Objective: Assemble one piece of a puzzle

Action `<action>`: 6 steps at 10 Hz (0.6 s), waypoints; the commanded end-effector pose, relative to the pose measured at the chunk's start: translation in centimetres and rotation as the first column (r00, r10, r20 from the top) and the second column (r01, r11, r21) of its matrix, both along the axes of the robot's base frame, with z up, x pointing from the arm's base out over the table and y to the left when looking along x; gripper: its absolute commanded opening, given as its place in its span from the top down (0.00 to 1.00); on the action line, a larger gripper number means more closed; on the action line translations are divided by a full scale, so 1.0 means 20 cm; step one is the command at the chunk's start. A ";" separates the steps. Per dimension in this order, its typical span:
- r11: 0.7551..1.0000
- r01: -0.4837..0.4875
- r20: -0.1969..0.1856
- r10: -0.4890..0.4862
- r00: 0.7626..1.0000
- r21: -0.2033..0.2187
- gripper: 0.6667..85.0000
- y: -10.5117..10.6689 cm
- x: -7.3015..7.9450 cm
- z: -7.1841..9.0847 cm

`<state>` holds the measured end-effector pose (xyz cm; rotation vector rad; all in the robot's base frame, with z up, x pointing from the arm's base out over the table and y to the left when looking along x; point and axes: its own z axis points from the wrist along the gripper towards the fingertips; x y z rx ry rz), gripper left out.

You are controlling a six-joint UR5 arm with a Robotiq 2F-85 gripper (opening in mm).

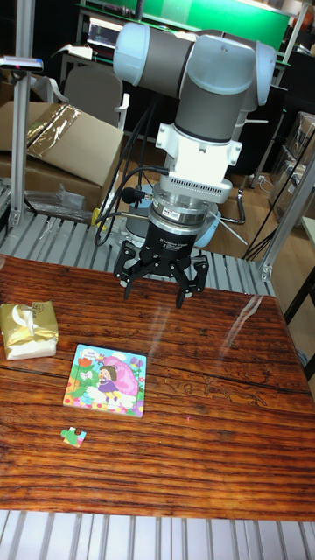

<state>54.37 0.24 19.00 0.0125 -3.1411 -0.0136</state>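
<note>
A colourful cartoon puzzle board (pixel 106 380) lies flat on the wooden table (pixel 201 420), left of centre. One loose puzzle piece (pixel 73 436) sits on the table just below the board's lower left corner. My gripper (pixel 157 291) hangs above the table's far edge, well behind and to the right of the board. Its black fingers (pixel 185 290) are spread apart with nothing between them.
A gold tissue pack (pixel 28 330) rests at the table's left edge, beside the board. Cardboard boxes (pixel 61 144) and a chair stand behind the table. Metal frame rails run along the far and near table edges.
</note>
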 end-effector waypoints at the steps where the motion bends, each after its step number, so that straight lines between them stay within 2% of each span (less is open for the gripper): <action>1: 0.979 0.204 0.009 -0.204 0.979 0.032 0.99 0.05 0.02 0.00; 6: 0.979 0.202 0.023 -0.203 0.979 0.027 0.99 0.05 0.03 -0.01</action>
